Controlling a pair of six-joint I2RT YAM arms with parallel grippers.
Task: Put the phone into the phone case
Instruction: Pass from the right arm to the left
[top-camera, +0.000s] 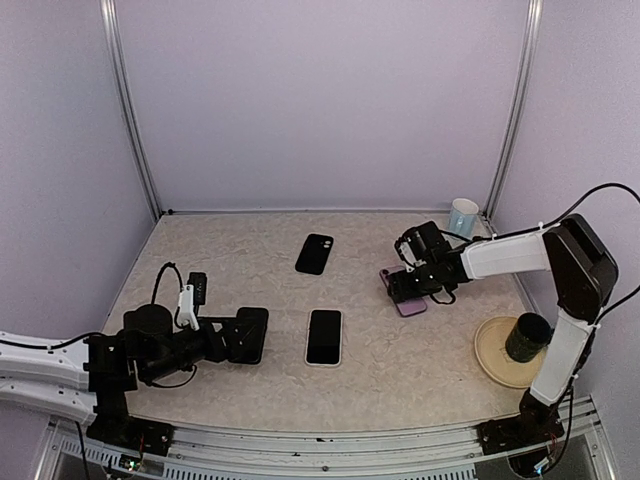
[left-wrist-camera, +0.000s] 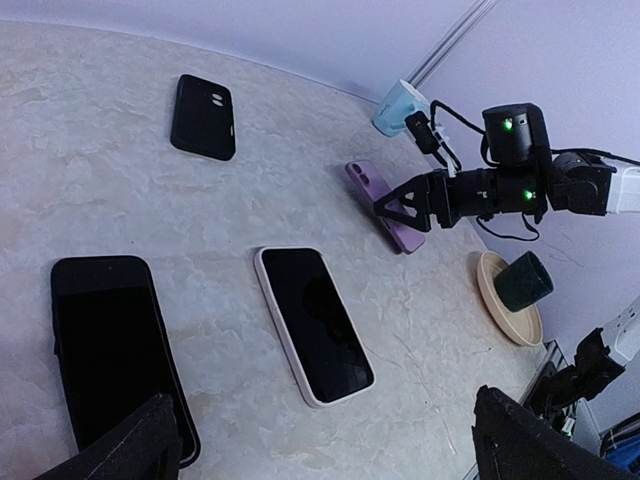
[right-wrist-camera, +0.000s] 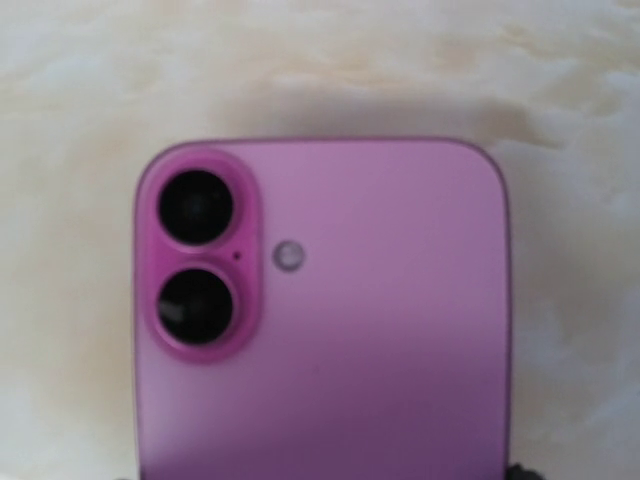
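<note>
Straddling the purple phone, the right fingers stand apart, one along each long edge. Whether they press on those edges or merely flank them cannot be told. The right wrist view shows this phone back-up, with two camera lenses stacked at one corner and a small flash beside them. The marbled worktop shows pale around the phone's top end, which lies right of centre and well away from the near edge.

The left fingers are spread wide with nothing between them, raised over the near left part of the worktop. A black slab lies flat just ahead of one of them; whether it is a phone or an empty case cannot be told. A white-edged phone lies screen-up ahead of the gap between the fingers, near the middle of the worktop.

Farther back, a black case with two camera cut-outs lies flat, well apart from the purple phone and from both pairs of fingers.

At the back right corner a pale blue cup stands upright. Near the right arm's base, a beige plate carries a dark green cup
</note>
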